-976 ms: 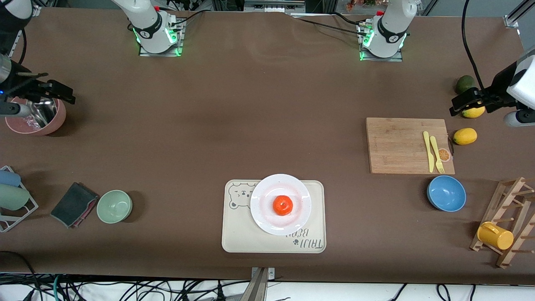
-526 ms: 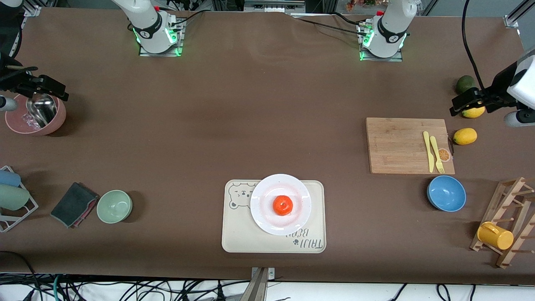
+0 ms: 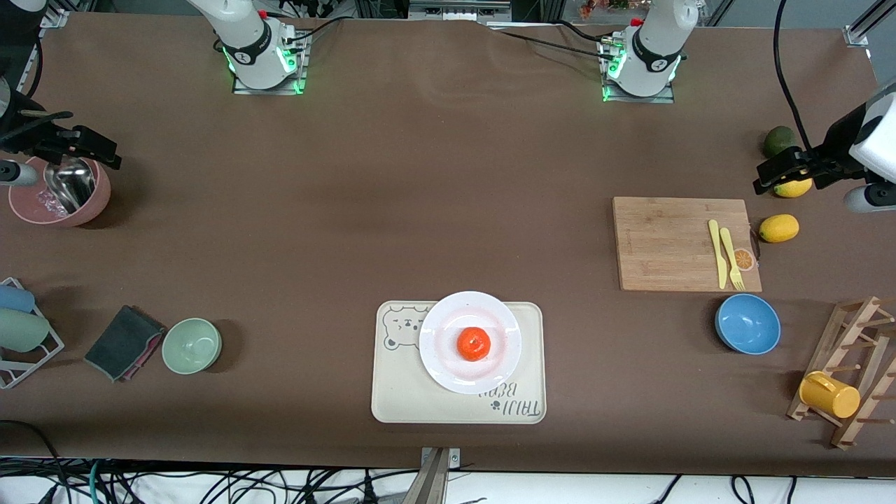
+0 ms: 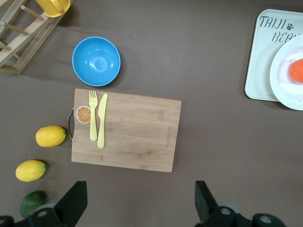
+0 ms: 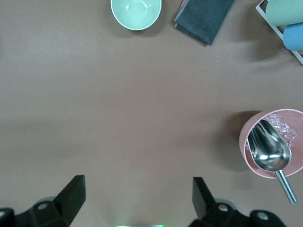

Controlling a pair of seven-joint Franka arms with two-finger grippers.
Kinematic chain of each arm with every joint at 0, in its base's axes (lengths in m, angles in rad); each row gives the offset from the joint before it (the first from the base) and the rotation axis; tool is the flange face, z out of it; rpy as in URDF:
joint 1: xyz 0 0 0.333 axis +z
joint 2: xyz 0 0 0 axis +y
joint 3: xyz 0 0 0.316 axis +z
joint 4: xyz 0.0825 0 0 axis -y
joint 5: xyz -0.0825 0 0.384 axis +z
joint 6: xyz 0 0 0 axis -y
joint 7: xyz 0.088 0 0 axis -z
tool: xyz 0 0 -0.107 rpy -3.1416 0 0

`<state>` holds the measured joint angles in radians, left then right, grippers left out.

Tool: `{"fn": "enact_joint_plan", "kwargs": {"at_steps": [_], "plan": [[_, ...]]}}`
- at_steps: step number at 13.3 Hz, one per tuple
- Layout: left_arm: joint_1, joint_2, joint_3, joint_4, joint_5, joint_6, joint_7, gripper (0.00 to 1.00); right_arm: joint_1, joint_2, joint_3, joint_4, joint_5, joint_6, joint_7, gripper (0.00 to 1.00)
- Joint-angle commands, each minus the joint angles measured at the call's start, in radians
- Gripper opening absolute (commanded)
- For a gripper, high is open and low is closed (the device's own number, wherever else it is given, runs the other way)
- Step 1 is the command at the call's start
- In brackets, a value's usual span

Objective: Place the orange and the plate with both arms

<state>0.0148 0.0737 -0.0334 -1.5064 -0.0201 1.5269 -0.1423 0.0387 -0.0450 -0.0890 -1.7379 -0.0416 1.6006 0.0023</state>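
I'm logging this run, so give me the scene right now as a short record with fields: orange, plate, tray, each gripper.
orange: orange sits in the middle of the plate
plate: white plate rests on the tray
tray: cream tray at the table edge nearest the front camera
left gripper: left gripper over a lemon, jaws open, holding nothing
right gripper: right gripper over the pink bowl with a metal scoop, jaws open, holding nothing
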Motion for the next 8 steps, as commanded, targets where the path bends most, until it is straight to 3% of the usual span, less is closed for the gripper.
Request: {"fn": "enact_joint_plan", "kwargs": {"at_steps": [1,8], "plan": [[0.004,0.009,-0.002,0.023,0.008,-0.019,0.003,1.0,-0.014,-0.001,0.017,0.015,-0.006,-0.025,0.015,1.0],[0.004,0.009,-0.002,0.023,0.008,-0.019,0.001,1.0,-0.011,0.004,0.02,0.035,-0.006,-0.027,0.091,1.0]]}}
